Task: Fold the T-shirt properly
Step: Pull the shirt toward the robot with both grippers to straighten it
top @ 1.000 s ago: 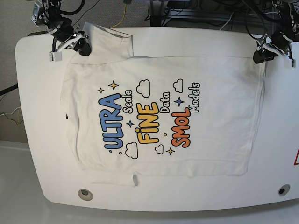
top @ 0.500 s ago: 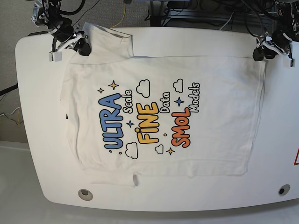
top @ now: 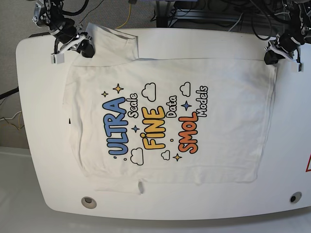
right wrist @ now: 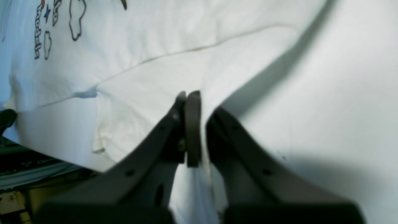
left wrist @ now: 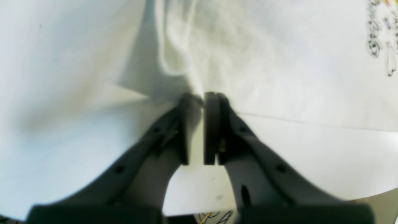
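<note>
The white T-shirt lies spread flat on the table with its print "ULTRA Scale FINE Data SMOL Models" facing up. My left gripper is at the shirt's far right corner. In the left wrist view this gripper is shut on the T-shirt, and cloth bunches up from its tips. My right gripper is at the far left, by the sleeve. In the right wrist view it is shut on a fold of the T-shirt, with white fabric between the fingers.
The white table has rounded corners and two round holes near its front edge. Cables and dark frame parts run behind the far edge. A red triangle sticker sits at the right edge.
The left gripper is still in about the same place with the shirt corner in it. The right gripper and the rest of the shirt have hardly moved.
</note>
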Motion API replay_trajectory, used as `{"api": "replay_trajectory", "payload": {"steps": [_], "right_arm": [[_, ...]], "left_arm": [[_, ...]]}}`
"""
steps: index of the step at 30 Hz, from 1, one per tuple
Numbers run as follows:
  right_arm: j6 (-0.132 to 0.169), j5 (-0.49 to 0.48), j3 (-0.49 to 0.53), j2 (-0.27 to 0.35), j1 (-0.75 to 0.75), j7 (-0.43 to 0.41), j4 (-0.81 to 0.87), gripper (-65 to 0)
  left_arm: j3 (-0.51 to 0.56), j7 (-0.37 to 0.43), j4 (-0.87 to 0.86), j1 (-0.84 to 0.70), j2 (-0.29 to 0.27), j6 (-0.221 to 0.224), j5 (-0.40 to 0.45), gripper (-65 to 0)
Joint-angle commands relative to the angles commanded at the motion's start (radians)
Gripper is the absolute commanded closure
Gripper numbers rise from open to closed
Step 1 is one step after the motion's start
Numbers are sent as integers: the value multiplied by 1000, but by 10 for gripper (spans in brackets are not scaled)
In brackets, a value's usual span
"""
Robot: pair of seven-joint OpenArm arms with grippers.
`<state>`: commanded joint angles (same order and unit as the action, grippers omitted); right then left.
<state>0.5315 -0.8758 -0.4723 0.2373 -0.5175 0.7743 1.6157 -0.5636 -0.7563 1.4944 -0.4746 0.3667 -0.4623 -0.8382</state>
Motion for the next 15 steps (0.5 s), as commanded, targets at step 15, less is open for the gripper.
{"api": "replay_trajectory", "payload": {"steps": [15], "right_arm": [[7,-4,-7,0,-2,-3,0,0]], "left_arm": [[-11,-47,8,-6,7,-12,-7,0]]}}
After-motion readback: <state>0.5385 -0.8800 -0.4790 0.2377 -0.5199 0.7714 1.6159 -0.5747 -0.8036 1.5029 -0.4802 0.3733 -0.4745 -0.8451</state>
